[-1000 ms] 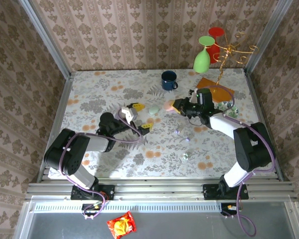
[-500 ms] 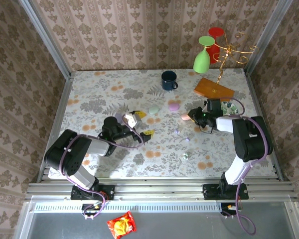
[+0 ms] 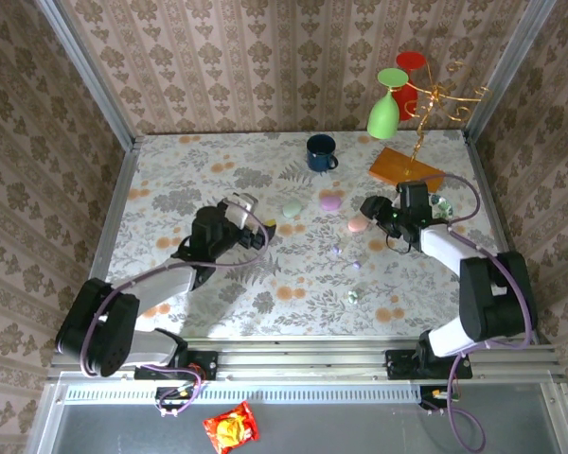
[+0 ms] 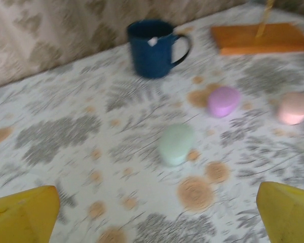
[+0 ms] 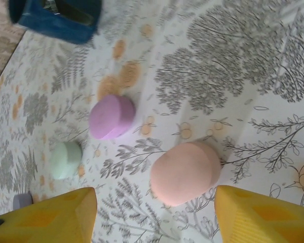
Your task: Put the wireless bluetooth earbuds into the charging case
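Honestly, this one is looking fiddly. The left claw (image 4: 157, 195) is hovering near-left of the blue mug (image 3: 320, 151), fingers spread wide with nothing between them. It's pointing toward the green pebble (image 4: 176, 144), which is sitting on the near side of the mug. The right claw (image 5: 153, 195) is hanging near-right of the mug, fingers apart too. The pink pebble (image 5: 185, 172) is lying just ahead of its gap, not clamped. The earbuds (image 3: 335, 250) are lying loose on the tabletop (image 3: 170, 189), nearer than the pebbles and near-right of the mug, well apart from each other.

What's worrying me:
- **Earbuds:** they're tiny and rounded, so I'm guessing a claw coming down slightly off-centre is going to flick one across the tabletop or off it.
- **Pebbles:** they're looking smooth and egg-shaped, so a squeeze off the middle could be squirting one out sideways, maybe into the purple pebble (image 5: 111, 117) nearby.
- **Cases:** if those pebbles are the charging cases, they're all looking shut, so nothing is going in until one is opened.

Counting them off:
- two claws
- one mug
- three pebbles (green, purple, pink)
- three earbuds that I'm managing to make out
- two upside-down glasses (image 3: 383, 112) hanging far-right of the mug
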You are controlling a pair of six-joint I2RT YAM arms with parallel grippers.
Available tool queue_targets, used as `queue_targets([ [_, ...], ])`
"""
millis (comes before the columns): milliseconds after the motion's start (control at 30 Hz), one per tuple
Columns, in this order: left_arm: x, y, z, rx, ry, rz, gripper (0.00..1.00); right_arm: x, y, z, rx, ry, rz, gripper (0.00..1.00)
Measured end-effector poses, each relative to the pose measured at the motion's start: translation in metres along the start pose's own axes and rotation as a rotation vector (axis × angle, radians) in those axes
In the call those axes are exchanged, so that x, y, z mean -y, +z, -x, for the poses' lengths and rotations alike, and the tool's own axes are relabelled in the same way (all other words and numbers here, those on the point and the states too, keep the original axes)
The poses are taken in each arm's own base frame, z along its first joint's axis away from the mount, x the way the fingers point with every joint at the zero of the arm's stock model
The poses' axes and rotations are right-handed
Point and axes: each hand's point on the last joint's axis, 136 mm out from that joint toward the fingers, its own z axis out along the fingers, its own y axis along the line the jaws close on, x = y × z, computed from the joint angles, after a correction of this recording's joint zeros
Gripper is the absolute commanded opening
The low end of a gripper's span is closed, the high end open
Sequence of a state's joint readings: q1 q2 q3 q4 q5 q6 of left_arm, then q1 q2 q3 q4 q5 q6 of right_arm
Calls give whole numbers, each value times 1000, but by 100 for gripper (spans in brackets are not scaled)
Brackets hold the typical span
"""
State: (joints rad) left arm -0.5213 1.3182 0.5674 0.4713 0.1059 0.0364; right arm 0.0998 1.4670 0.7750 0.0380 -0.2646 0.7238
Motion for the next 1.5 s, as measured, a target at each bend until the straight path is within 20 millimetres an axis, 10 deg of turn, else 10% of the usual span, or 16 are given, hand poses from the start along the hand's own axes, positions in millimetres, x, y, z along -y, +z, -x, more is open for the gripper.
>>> queue_targets([
  [433,-99,-3,-56,-374,-336,390,98,-93,8,-50,-102,-414,82,65],
  [1133,-101,20,-123,-661,-471,397,63,-95,27,-65,-151,-472,58,66],
  [1500,-101,21,-127,-689,-472,398,43,-92,29,-66,-154,-479,48,66],
])
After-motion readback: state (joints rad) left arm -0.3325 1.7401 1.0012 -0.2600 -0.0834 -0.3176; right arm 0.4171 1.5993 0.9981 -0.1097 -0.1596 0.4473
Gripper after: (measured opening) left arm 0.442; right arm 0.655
